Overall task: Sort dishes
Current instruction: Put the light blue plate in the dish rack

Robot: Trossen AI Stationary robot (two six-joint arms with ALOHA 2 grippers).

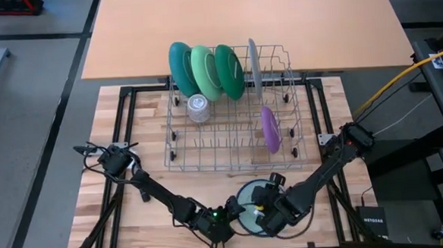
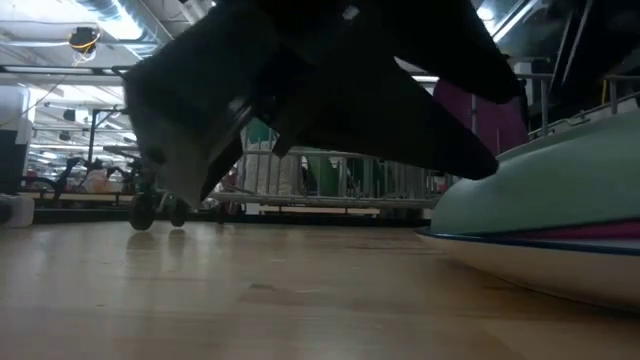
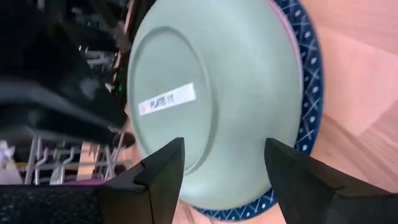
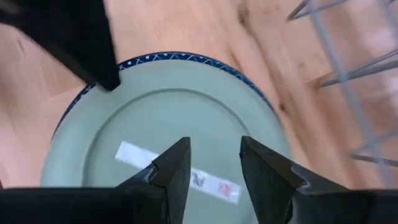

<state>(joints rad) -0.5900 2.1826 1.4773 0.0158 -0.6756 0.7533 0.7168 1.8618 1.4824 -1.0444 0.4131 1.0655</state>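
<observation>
A stack of dishes (image 1: pixel 247 214) sits on the table near its front edge. On top lies a pale green plate (image 3: pixel 217 81), bottom up, with a white label. Under it are a pink layer (image 2: pixel 600 232) and a blue-rimmed plate (image 3: pixel 311 81). My left gripper (image 3: pixel 224 149) stands open at the stack's left side (image 1: pixel 228 213), its fingers slanting down toward the top plate's rim. My right gripper (image 4: pixel 215 149) hovers open above the pale green plate (image 4: pixel 168 112), pointing steeply down (image 1: pixel 262 204). Neither has anything between its fingers.
A metal wire rack (image 1: pixel 230 150) stands behind the stack. In it on edge are a teal plate (image 1: pixel 180 65), two green plates (image 1: pixel 217 69), a grey plate (image 1: pixel 254 65) and a purple plate (image 1: pixel 270 129), and a clear cup (image 1: pixel 198 108) stands in it. A tan desk (image 1: pixel 239 17) lies beyond.
</observation>
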